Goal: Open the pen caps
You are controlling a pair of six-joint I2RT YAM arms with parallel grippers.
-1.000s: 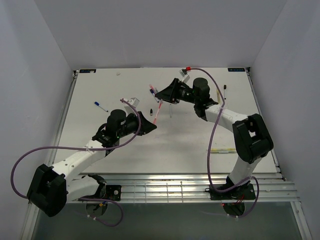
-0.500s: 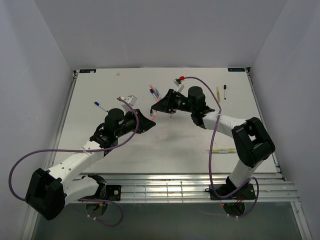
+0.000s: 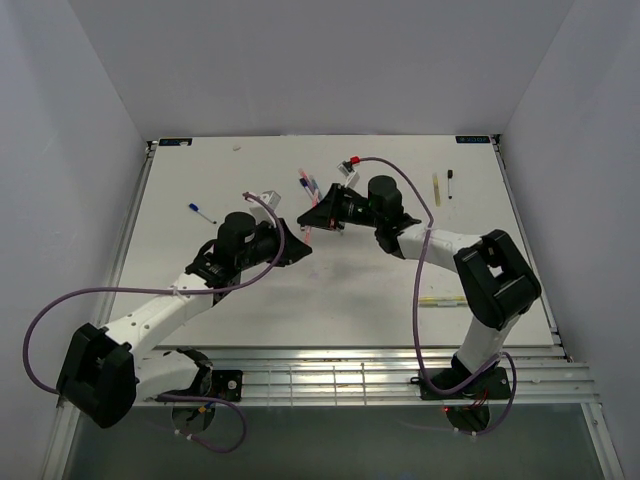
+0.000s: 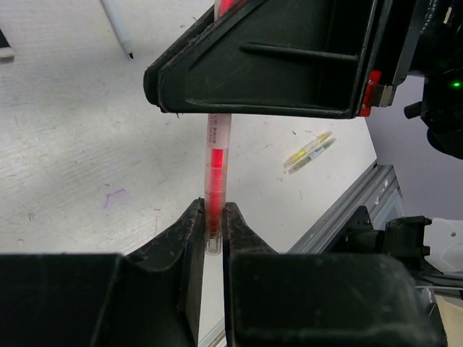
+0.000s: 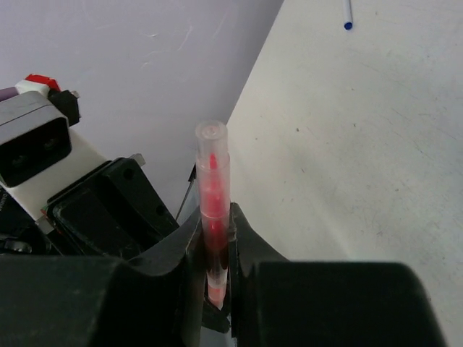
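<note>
My left end effector [image 4: 212,215] clenches the clear stubby plastic cap [image 5: 210,144], my right end effector [image 5: 215,218] the thin pink translucent pen [image 4: 217,159], above the white worktop [image 4: 72,144] — I should pull straight along the barrel, no bending.

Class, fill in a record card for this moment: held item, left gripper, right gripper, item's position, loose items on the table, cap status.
Held item: red translucent plastic marker pen
Left gripper: shut on one end of the pen
Right gripper: shut on the barrel further along
Position: held in the air above the white table, spanning both grippers
Loose items: slim yellow plastic pen; blue-capped white pen
Cap status: no separation visible
</note>
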